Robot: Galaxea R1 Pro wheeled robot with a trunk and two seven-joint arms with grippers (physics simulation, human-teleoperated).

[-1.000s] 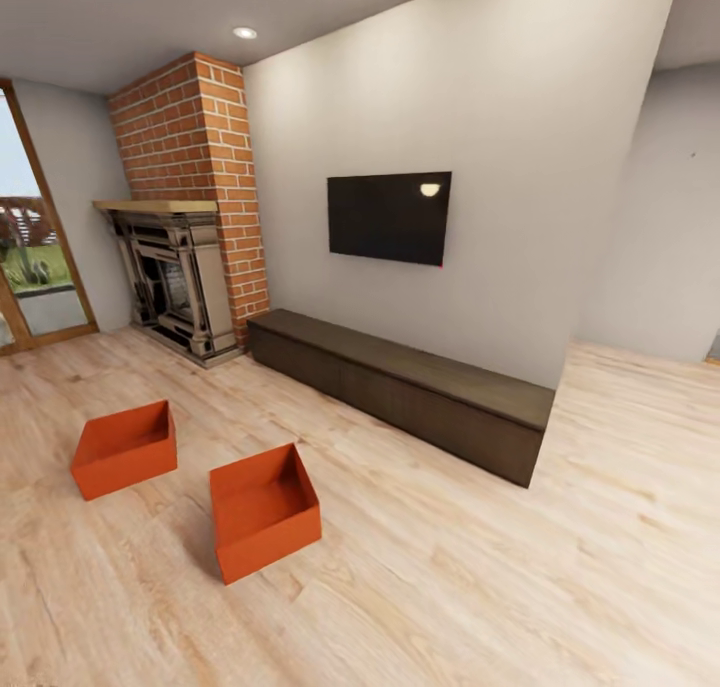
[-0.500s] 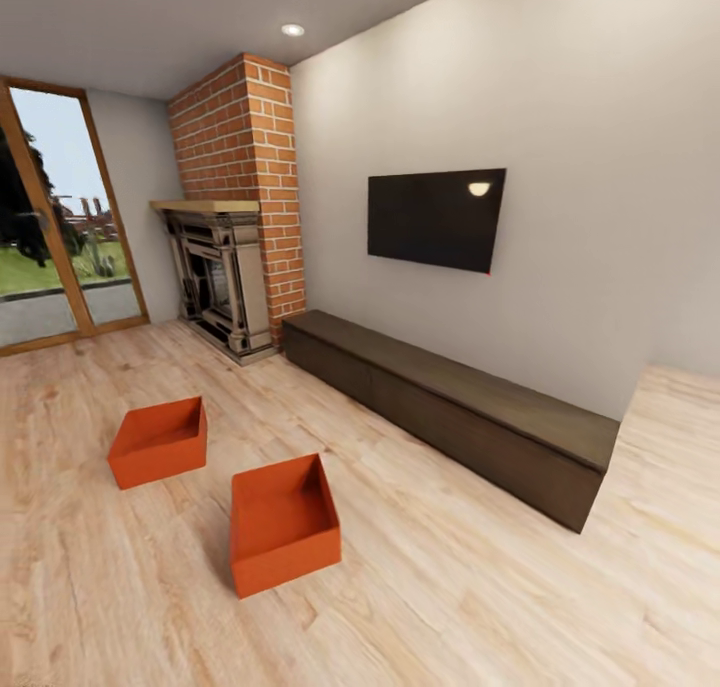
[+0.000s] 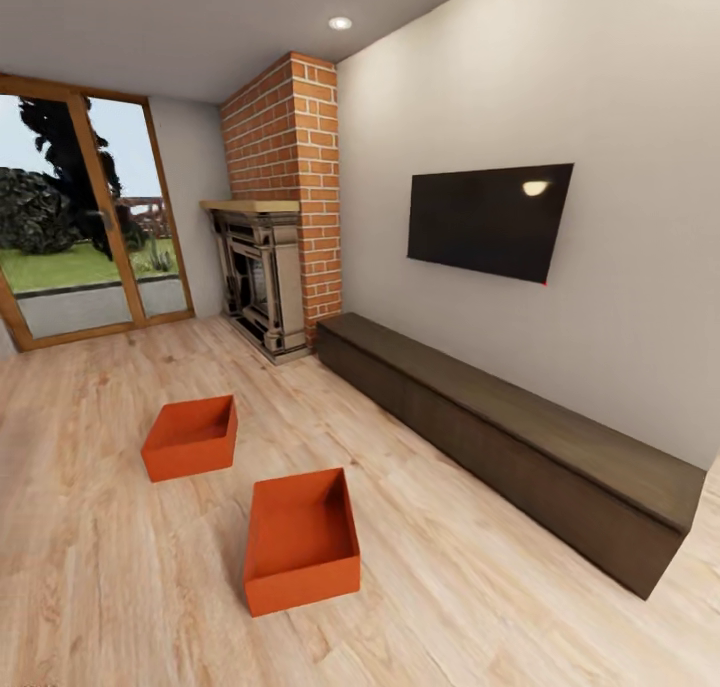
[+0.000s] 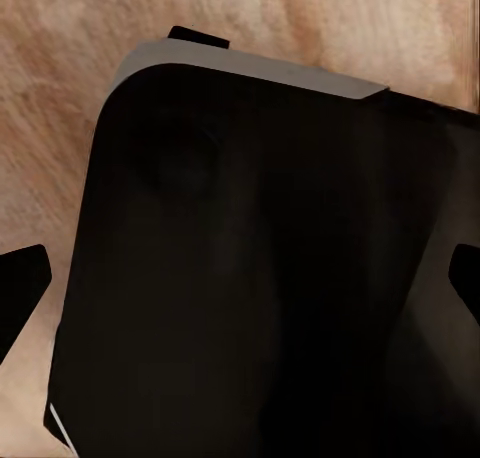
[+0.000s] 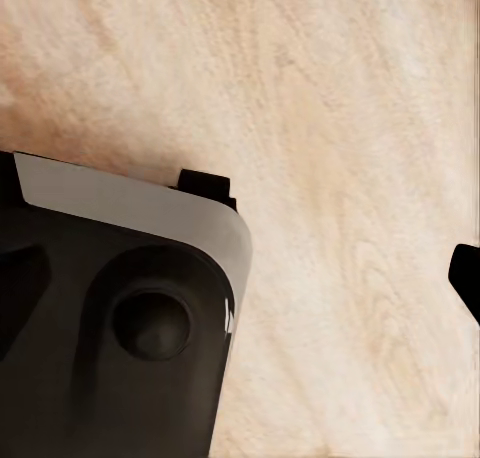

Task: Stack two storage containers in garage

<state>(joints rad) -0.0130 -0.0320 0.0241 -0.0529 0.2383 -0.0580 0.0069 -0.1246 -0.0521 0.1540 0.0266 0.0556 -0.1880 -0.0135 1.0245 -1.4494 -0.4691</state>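
Apart on plank floor (image 3: 480,587): two storage containers (image 3: 300,540) (image 3: 192,436); tool states unreadable.

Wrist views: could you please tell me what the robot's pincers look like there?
The left pincer shows two plain matte black fingertips with angular, tapered ends. The right pincer shows two matching black fingertips. I can see no cables or markings on them.
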